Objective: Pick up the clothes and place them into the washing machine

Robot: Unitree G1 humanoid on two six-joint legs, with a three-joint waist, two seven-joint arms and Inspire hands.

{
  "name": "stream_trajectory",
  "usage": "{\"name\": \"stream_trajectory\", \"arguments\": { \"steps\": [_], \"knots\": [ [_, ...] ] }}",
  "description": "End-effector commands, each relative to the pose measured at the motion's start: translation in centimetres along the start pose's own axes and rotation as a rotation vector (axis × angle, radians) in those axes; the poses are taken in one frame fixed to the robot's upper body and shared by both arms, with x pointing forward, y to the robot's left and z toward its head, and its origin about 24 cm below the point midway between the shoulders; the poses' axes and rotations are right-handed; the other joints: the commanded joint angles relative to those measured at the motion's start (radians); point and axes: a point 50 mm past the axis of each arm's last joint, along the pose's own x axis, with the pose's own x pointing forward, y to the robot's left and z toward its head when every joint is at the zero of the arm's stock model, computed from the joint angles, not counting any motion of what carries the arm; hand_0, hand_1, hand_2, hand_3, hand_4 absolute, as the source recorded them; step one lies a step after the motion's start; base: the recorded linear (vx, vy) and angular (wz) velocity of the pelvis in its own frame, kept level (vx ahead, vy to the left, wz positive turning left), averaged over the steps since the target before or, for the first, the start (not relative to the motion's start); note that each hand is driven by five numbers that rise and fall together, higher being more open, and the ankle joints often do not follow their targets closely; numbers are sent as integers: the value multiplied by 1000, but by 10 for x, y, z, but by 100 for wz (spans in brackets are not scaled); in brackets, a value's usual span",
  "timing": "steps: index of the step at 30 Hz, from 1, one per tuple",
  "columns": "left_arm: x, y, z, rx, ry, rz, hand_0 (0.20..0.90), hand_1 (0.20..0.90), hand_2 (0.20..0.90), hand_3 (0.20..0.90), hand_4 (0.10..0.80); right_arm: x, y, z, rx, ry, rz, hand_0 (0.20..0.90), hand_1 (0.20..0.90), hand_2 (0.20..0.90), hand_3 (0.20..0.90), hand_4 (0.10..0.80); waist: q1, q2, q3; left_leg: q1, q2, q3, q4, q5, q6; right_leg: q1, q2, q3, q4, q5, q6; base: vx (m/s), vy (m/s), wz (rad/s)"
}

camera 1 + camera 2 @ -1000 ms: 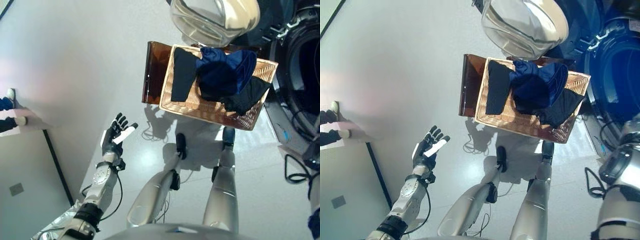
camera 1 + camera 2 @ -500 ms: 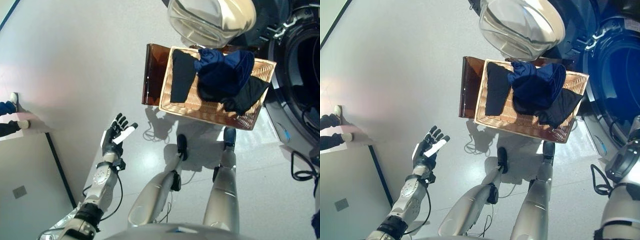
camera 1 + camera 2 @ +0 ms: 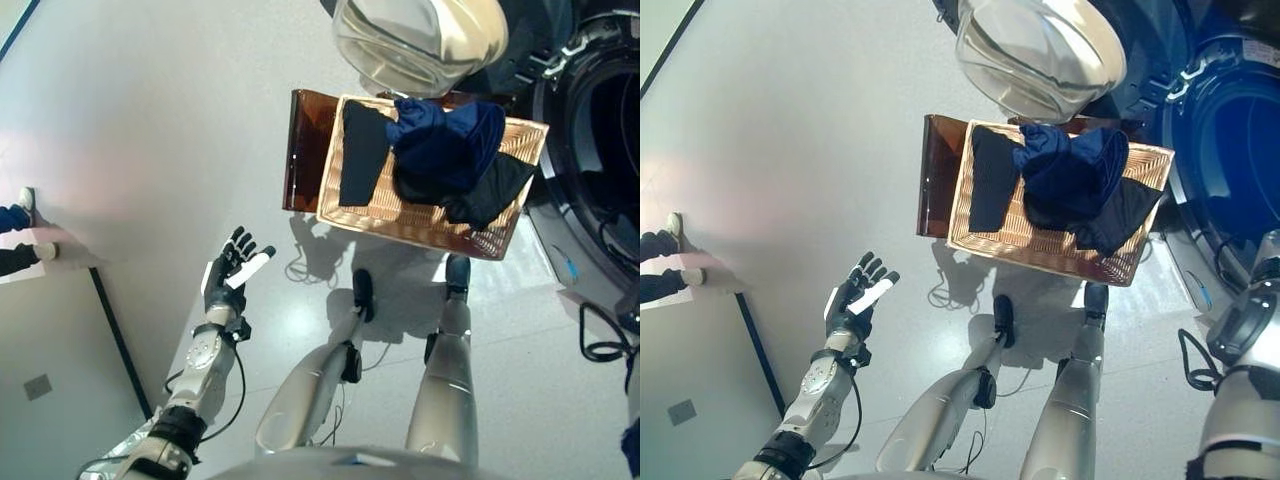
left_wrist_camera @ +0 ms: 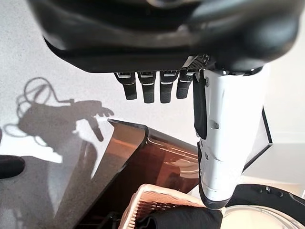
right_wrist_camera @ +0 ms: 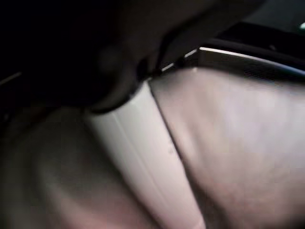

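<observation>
Left eye view: wicker basket (image 3: 352,205) sitting on a brown stand (image 3: 303,150) on the floor, just beside the washing machine (image 3: 590,170), whose glass door (image 3: 415,40) is hanging open above the basket's far edge. Clothes (image 3: 445,150) are lying heaped in the basket: a dark blue piece over black ones, a black strip (image 3: 362,150) draped toward the stand side. Left hand (image 3: 232,278) is hovering over bare floor, well apart from the basket, fingers straight and spread, grasping nothing.

Right eye view: same layout; right arm is showing at the lower right edge only, its hand not showing.

Left wrist view: fingers (image 4: 150,88) are hanging straight, white-covered thumb (image 4: 228,143) extended; stand and basket rim (image 4: 143,202) are lying ahead.

Right wrist view: only a white thumb cover (image 5: 143,162) and blurred pale surface close up; whether the right hand is released or clenched cannot be told.

Handling note: judged step is the release of clothes in the washing machine. Advisable afterwards to bring the released hand over the heap's top, descend onto the blue piece, then clench deep enough to gather cloth without hooking the wicker.
</observation>
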Motion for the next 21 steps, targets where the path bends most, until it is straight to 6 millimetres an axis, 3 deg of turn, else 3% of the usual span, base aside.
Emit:
{"name": "stream_trajectory", "arguments": {
  "steps": [1,6,7,8,12,21],
  "knots": [
    [-9,36,8,-22,-85,144,900,900,900,900,800,-3,21,37,-256,-286,270,900,900,900,900,800,-26,-20,-102,11,55,12,46,-71,-129,62,27,-37,12,-64,-19,0,0,0],
    [-8,39,9,-7,-84,145,900,900,900,900,800,5,-18,-2,-592,-231,261,900,900,900,900,800,-30,-49,-101,26,60,9,63,-78,-127,93,30,-47,8,-61,-22,-6,-7,1],
    [-8,39,9,-1,-86,145,900,900,900,900,800,5,-33,-20,-739,-213,285,900,900,900,900,800,-35,-59,-95,36,63,5,73,-87,-127,110,31,-50,10,-67,-23,-51,-28,5],
    [-8,40,9,0,-87,146,900,900,900,900,800,4,-33,-21,-740,-212,285,900,900,900,900,800,-36,-60,-95,33,62,5,73,-83,-126,108,30,-50,8,-62,-23,-20,-35,7],
    [-8,49,7,5,-83,203,900,900,900,900,800,-8,-77,-68,-1041,-161,388,900,900,900,900,800,-46,-95,-91,57,68,-2,89,-93,-124,144,36,-57,10,-65,-26,-12,-28,0],
    [-7,57,8,47,-97,272,900,900,900,900,800,-30,-131,-109,-1422,-155,538,900,900,900,900,800,-56,-147,-99,87,76,-16,103,-101,-119,195,44,-73,-3,-62,-30,7,-13,0]
  ]
}}
